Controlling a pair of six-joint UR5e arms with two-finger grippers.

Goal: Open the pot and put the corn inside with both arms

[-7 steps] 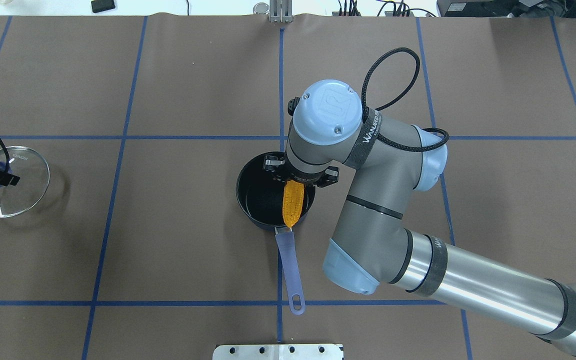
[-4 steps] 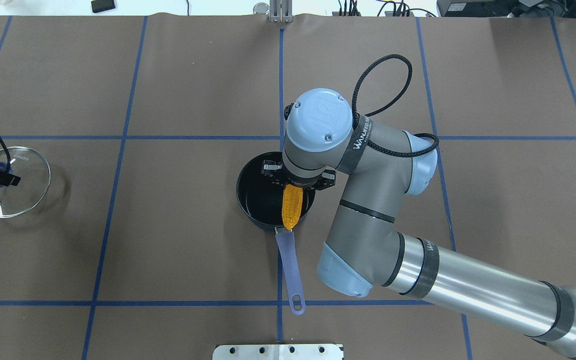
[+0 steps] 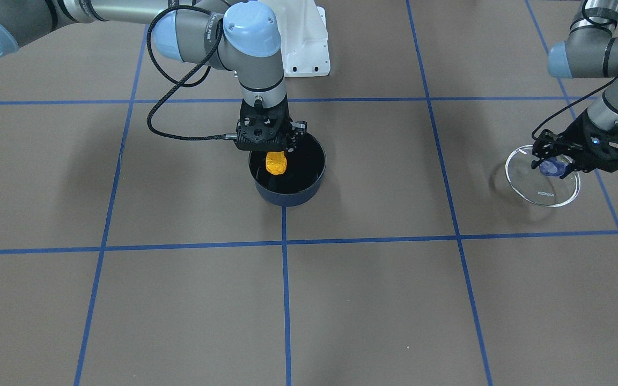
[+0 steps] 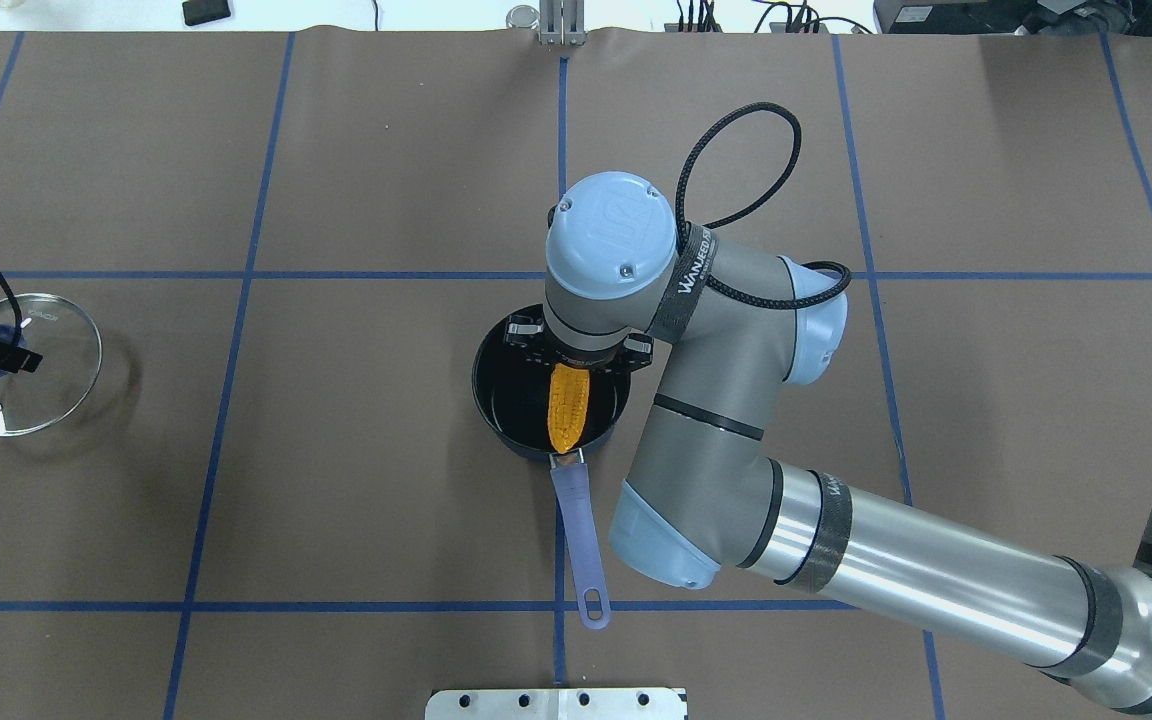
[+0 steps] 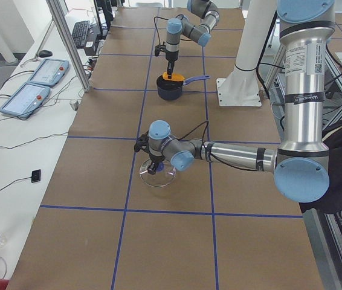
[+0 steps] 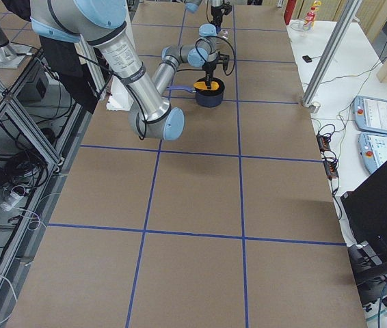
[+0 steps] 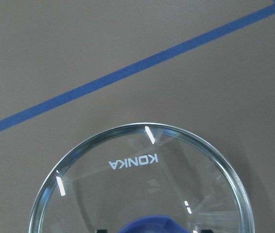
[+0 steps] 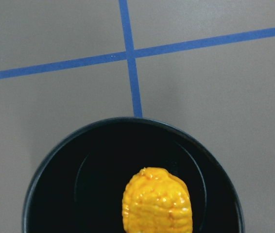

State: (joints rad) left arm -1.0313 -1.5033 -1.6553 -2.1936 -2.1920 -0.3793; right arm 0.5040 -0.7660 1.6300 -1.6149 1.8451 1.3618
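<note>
Table (image 4: 386, 500): flat brown sheet, gridded with blue tape (image 4: 386, 275).
Right arm (image 4: 716, 420): grey tube with pale-blue caps, reaching over the pot. It is best lowered straight, with the wrist kept off the rim.
Left arm (image 3: 617, 102): well apart, at the lid. Holding there looks right.
Pot (image 3: 287, 195): round, dark navy, matt black inside, open, at the table's middle. Its long blue handle (image 4: 578, 540) points toward the robot. It is probably light and may slide if knocked.
Lid (image 3: 556, 194): clear glass disc with a blue knob (image 3: 550, 168), on or just over the table; which cannot be told.
Corn (image 4: 567, 405): bumpy, orange-yellow, tapered, held about level over the pot's mouth, seemingly a little off centre. Centring it and sinking it low should spare a bounce.
Right gripper (image 3: 276, 151): clamped across the corn near its far end. It should part only once low.
Left gripper (image 3: 556, 163): fingers closed round the knob.
</note>
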